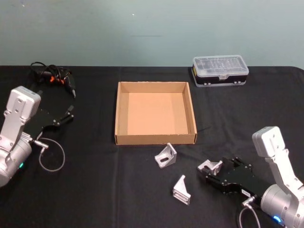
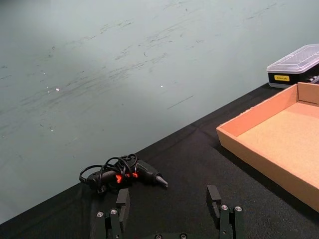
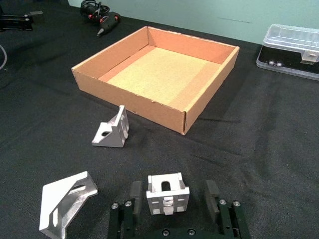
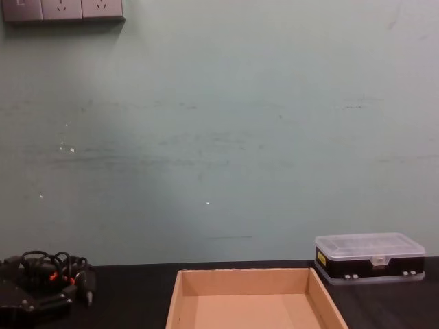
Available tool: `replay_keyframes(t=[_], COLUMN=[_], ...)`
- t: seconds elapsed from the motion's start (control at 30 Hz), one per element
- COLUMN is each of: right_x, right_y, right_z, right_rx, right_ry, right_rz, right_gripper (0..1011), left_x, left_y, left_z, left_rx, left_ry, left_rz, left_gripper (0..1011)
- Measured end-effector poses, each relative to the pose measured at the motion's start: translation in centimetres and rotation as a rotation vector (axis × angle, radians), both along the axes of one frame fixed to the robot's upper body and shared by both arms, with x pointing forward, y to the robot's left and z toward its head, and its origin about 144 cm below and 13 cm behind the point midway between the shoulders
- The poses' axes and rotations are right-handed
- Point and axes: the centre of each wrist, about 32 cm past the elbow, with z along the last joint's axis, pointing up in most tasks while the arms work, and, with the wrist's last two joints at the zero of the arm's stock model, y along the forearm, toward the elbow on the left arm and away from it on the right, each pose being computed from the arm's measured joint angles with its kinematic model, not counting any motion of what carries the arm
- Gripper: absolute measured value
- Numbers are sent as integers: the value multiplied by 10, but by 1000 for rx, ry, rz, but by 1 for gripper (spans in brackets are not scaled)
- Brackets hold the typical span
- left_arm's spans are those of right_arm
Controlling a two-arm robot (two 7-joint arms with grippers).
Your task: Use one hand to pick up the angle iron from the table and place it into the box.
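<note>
**Closing on a loose bracket: where the grasp may fail**

Slipping is judged the main risk. On the table (image 1: 95, 190), the box (image 1: 155, 138) is set at the middle, open and with nothing in it, and its near wall stands between the work and the box's floor. If the carried piece is lifted too low, that wall may be clipped.

The right gripper (image 3: 173, 193) is held low near the table's near right corner, its fingers apart. One angle iron (image 1: 211, 166) sits on the table between them, with a gap visible on each side, so nothing is gripped yet. Because the bracket's faces are ribbed and slotted, uneven contact may twist it or push it along the cloth.

The left gripper (image 2: 168, 199) is parked by the table's left edge, its fingers spread and nothing held.

Two further brackets are left on the table: one (image 1: 166, 156) just beside the box's near wall, another (image 1: 181, 189) towards the near edge. Either could be knocked by a wide swing.

In the right wrist view, the fingertips' height above the table cannot be judged, and the pad faces are hidden. In the chest view the box's near half is cut off.
</note>
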Motion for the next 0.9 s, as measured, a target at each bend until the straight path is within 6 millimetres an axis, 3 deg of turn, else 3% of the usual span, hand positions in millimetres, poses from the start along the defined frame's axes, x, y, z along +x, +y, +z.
replay_keyframes(t=[0.4,0.9], right_x=[0,-1], right_y=[0,-1], right_z=[0,2], right_rx=[1,13], right_ry=[-1,-28], right_rz=[1,5], right_gripper=[469,466], left_x=[0,0], left_y=[0,0], left_z=[0,0], left_rx=[0,0], left_ry=[0,0], left_rz=[0,0], left_gripper=[1011,1011])
